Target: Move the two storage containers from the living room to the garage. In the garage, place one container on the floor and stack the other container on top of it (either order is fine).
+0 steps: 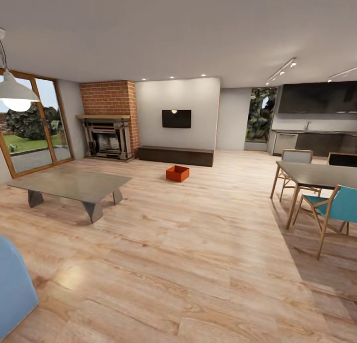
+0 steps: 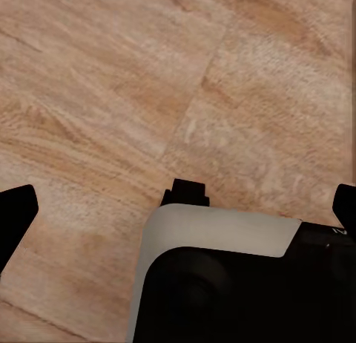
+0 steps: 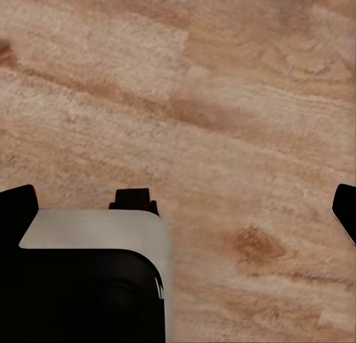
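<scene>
Orange-red storage container (image 1: 177,173) noted: one bin sits upright on the light wood-plank flooring (image 1: 198,244) of the living room, just in front of the long low dark cabinet (image 1: 175,155), which serves as the reference point here. Left of the cabinet stands a brick fireplace (image 1: 109,130), and further left a wood-framed glass door (image 1: 30,130). Forward and left of the cabinet, well apart from the bin, is a low grey coffee table (image 1: 69,185). On the white wall directly above the cabinet hangs a black TV screen (image 1: 176,118). Right of the cabinet, and well clear of it, a dark dining surface (image 1: 317,174) carries nothing visible, with a teal chair (image 1: 337,209) beside it.

Left hand (image 2: 178,209): fingertips spread wide at both edges of the wrist view, nothing between them, plank flooring beneath. Right hand (image 3: 178,209): likewise released, fingertips far apart, grasping nothing, over the same flooring.
</scene>
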### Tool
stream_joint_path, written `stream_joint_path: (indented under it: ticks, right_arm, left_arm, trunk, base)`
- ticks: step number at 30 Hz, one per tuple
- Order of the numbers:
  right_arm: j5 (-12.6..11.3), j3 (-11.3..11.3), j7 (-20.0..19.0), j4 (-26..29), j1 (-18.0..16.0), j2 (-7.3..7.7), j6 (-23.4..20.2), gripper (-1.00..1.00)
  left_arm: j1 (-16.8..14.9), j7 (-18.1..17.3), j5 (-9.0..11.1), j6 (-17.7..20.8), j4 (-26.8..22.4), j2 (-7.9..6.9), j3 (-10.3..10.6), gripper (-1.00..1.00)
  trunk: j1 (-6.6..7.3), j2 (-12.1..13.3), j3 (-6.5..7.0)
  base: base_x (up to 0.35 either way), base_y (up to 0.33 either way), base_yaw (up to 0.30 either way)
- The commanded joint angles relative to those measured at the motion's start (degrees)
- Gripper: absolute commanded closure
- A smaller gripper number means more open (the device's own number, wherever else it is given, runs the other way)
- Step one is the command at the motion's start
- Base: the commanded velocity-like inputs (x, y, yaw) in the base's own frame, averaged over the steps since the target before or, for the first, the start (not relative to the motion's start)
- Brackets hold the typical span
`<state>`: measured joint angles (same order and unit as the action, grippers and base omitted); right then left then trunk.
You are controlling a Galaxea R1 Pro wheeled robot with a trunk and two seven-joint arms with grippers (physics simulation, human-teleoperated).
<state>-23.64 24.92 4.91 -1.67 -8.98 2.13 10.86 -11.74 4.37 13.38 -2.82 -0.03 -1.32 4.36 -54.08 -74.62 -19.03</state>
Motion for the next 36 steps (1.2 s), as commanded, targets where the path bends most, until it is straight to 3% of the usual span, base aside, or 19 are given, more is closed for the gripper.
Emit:
stream_joint_path:
  ticks: [1, 36]
  right_arm:
    - [-0.4, 0.5, 0.0, -0.2, -0.1, -0.03, 0.3, -1.0]
    - [-0.5, 0.5, 0.1, -0.2, -0.1, 0.06, 0.5, -1.0]
  left_arm:
    - [0.0, 0.1, 0.5, -0.2, 0.0, 0.01, 0.5, -1.0]
    - [0.0, 0.1, 0.5, -0.2, 0.0, -0.08, 0.5, -1.0]
  trunk:
    - [-0.03, 0.0, -0.07]
    - [-0.03, 0.0, -0.07]
  base:
    - [0.325, 0.0, 0.0]
    - [0.325, 0.0, 0.0]
